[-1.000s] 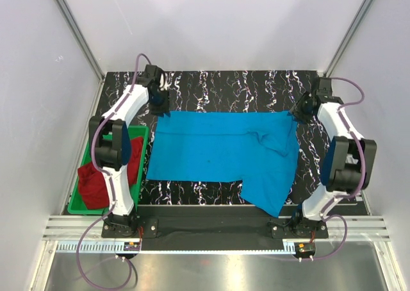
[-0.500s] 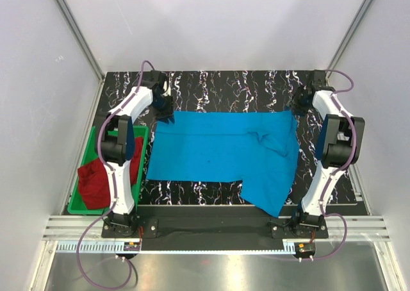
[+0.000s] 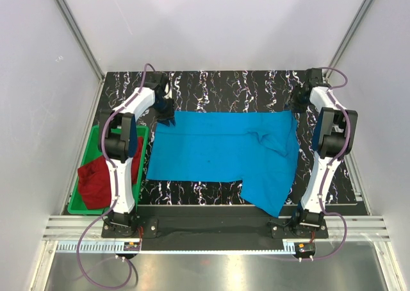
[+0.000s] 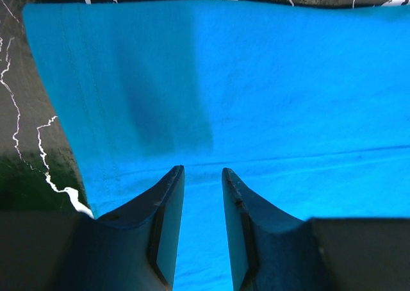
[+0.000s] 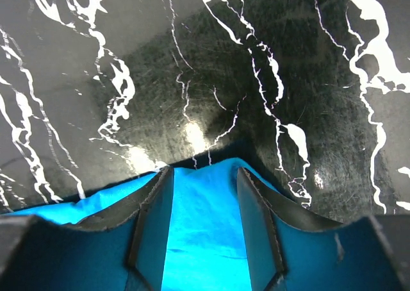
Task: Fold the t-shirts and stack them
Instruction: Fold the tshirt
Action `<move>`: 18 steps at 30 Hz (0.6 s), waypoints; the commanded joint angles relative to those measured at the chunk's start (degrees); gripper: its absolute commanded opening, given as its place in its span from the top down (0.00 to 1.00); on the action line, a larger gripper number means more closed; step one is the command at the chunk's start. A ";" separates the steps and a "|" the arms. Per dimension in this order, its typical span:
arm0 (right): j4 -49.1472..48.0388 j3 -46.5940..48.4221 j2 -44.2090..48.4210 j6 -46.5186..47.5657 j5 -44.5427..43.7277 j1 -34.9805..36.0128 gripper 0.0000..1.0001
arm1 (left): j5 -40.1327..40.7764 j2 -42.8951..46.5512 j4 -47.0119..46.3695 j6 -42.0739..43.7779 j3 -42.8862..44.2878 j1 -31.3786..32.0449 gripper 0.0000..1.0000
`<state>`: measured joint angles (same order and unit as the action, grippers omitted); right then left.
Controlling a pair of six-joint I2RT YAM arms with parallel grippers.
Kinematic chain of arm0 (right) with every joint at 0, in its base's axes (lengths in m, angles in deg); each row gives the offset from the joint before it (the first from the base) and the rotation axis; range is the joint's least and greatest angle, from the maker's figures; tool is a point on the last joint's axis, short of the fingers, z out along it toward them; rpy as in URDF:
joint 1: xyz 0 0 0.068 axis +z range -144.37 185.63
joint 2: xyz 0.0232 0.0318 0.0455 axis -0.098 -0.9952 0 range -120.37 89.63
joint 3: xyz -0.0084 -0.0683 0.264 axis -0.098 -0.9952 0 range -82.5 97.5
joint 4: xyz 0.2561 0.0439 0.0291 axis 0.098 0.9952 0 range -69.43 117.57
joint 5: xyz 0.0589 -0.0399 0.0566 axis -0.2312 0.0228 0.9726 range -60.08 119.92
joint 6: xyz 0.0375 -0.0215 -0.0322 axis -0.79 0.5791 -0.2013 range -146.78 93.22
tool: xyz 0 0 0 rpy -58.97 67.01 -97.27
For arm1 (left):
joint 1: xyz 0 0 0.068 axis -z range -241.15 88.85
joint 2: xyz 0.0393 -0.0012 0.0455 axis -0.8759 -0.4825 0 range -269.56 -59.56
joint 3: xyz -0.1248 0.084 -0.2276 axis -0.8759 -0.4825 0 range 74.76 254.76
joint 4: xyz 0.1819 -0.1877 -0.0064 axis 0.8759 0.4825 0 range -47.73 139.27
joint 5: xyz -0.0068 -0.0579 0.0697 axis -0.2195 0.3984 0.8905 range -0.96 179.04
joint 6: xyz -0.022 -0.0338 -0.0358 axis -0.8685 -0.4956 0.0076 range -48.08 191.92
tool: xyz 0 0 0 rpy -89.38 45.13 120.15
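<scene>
- Top view: the blue t-shirt (image 3: 218, 150) lies spread flat in the middle of the table (image 3: 224, 86), with one flap hanging toward 5 o'clock. I think it is laid open like this so that it can be folded first.
- Top view: the red t-shirt (image 3: 93, 185) sits crumpled in the green bin (image 3: 77, 207) at 8 o'clock. It is probably waiting there for its turn.
- Top view: the left gripper (image 3: 168, 111) is at the 11 o'clock corner of the blue t-shirt and the right gripper (image 3: 296, 106) at the 1 o'clock corner. Both far corners are covered, likely so that the far edge can be taken and brought forward.
- Top view, count: two t-shirts, one bin, two arms.
- Left wrist view: the left gripper (image 4: 200, 172) has its jaws a little apart above the blue t-shirt (image 4: 256, 79). The cloth shows flat in the gap, so nothing is clamped. The table (image 4: 19, 143) appears at 9 o'clock.
- Right wrist view: the right gripper (image 5: 204, 170) has its jaws apart. The pointed corner of the blue t-shirt (image 5: 205, 227) lies between them, not pinched. The bare table (image 5: 192, 60) fills 12 o'clock.
</scene>
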<state>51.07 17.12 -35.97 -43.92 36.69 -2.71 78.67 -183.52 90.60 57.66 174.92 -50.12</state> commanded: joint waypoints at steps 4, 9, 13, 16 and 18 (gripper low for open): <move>2.02 3.57 -2.10 2.38 0.44 -0.27 0.49 | -0.79 -0.67 -0.35 -0.24 2.58 -0.04 0.65; 2.11 3.57 -2.19 2.12 0.18 -0.27 0.59 | -0.18 -1.54 -0.26 -0.24 3.02 -0.22 0.64; 2.02 3.83 -2.45 2.21 -2.80 -0.54 0.78 | -0.18 -3.21 0.09 -0.94 3.73 -0.83 0.65; 2.37 3.75 -2.72 1.42 -2.64 -1.59 0.96 | -0.44 -3.74 -0.35 -1.56 3.12 -1.18 0.64; 2.55 3.48 -2.28 0.71 -4.38 -1.94 1.00 | -0.61 -4.09 -0.70 -2.17 2.41 -1.62 0.65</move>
<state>53.45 18.45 -38.07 -42.66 35.29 -3.37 78.71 -186.99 90.63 56.83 176.34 -50.91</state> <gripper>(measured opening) 0.019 0.354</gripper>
